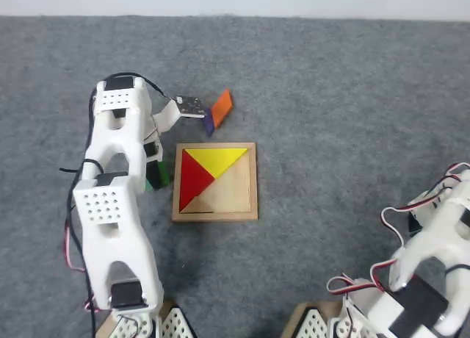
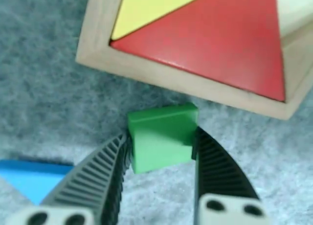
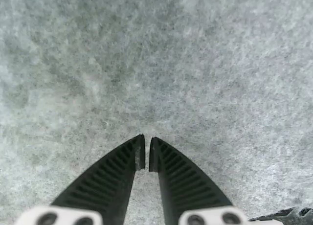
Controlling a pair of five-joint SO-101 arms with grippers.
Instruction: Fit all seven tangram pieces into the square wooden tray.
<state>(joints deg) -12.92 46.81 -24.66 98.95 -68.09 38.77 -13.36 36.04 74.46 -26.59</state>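
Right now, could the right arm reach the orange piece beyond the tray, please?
Probably not: the right pincer rests shut over the carpet, while the orange piece lies far off beyond the tray.

Wooden tray (image 1: pixel 229 195) holds yellow triangle (image 1: pixel 215 160) and red triangle (image 1: pixel 192 181); green square (image 2: pixel 161 137) just beside its rim, blue triangle (image 2: pixel 29 178) near

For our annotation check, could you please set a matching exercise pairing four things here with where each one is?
Things: 1 yellow triangle; 2 green piece; 3 orange piece; 4 right hand.
Places: A between the fingers of the left hand; B above bare carpet; C in the tray; D on the carpet beyond the tray.
Pairs: 1-C; 2-A; 3-D; 4-B.
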